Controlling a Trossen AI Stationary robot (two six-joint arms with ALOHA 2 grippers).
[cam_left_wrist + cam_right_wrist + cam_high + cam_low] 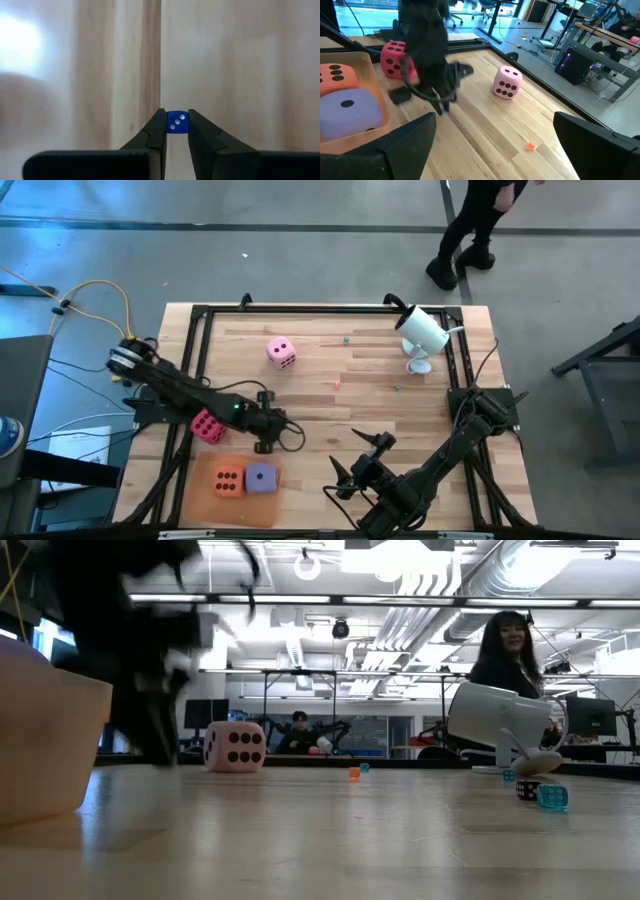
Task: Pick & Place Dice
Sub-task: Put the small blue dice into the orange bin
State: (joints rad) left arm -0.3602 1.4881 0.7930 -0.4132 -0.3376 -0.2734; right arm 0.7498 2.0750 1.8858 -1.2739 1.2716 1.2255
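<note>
The light pink die (280, 352) (233, 747) (507, 82) rests on the far middle of the table. The magenta die (207, 425) (394, 58) sits on the wood just beyond the orange tray (205, 502). In the tray lie the orange die (228, 480) (335, 75) and the purple die (262, 478) (350, 107). My left gripper (268, 428) (176, 126) points down beside the magenta die, shut on a tiny blue die (176, 121). My right gripper (358, 462) (495, 125) hovers open near the table's near edge, right of the tray. My left gripper pinches the tiny blue die by two opposite faces (176, 120), only at the free ends of its fingertips (159, 125). The fingers come from above, pointing down at the wood. Whether the die is lifted clear or touches the table cannot be told.
A white mug stands at the far right of the table. Tiny dice lie about: an orange one (354, 773) (530, 146), a blue one (552, 797), a black one (527, 790). A black frame (300, 308) rims the table. A person (470, 230) stands beyond.
</note>
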